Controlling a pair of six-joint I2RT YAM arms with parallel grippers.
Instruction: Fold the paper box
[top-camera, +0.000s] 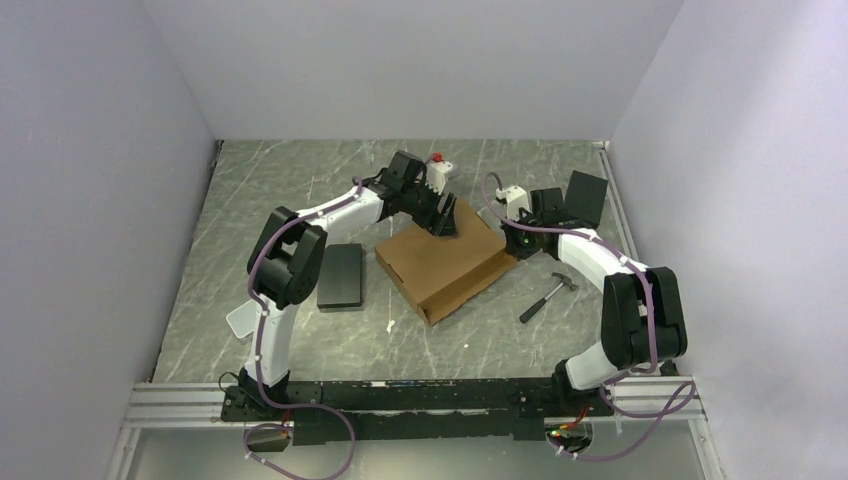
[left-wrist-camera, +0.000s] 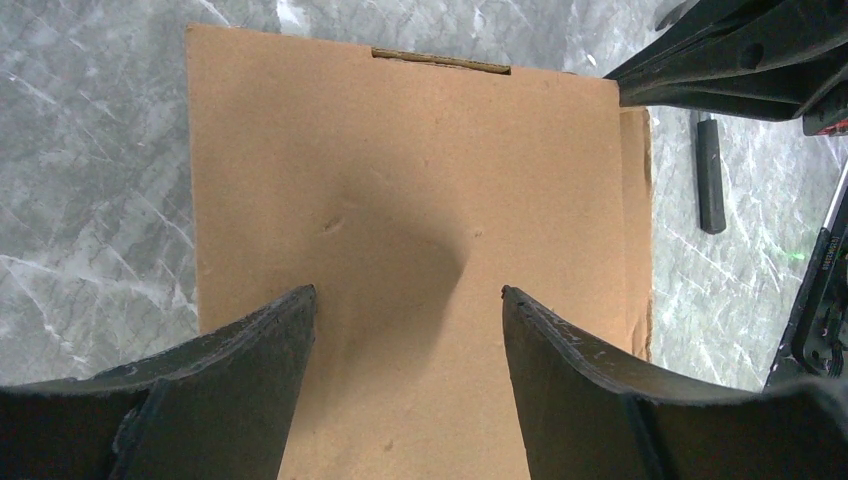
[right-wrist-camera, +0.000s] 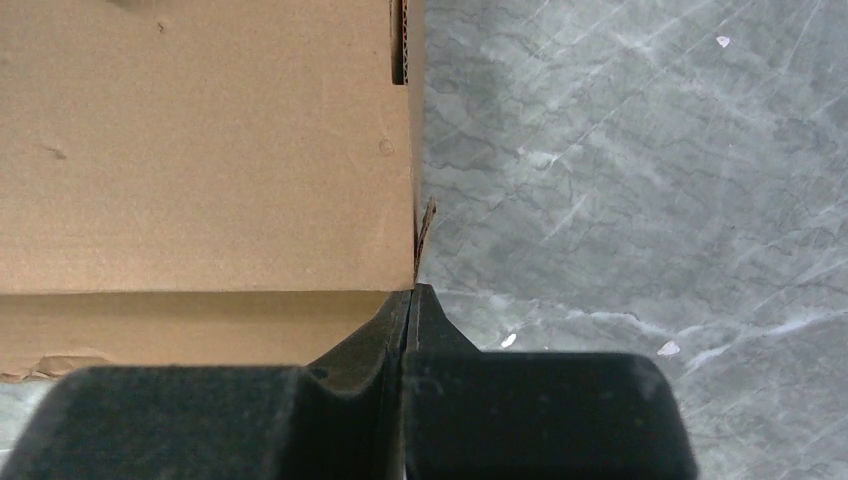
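- The paper box (top-camera: 445, 265) sits mid-frame, lid (left-wrist-camera: 400, 150) down.
- Over it, the left hand (left-wrist-camera: 408, 295) is spread wide; the right hand (right-wrist-camera: 412, 300) is pinched shut at a corner.
- Looks like the closing step; next needs the lid pressed flush.

No text, label, brand, number or sign can be read in any view. In the left wrist view, faint pale marks run along a dark housing (left-wrist-camera: 826, 262) well to the right of the left gripper (left-wrist-camera: 408, 292). They are too small to read.
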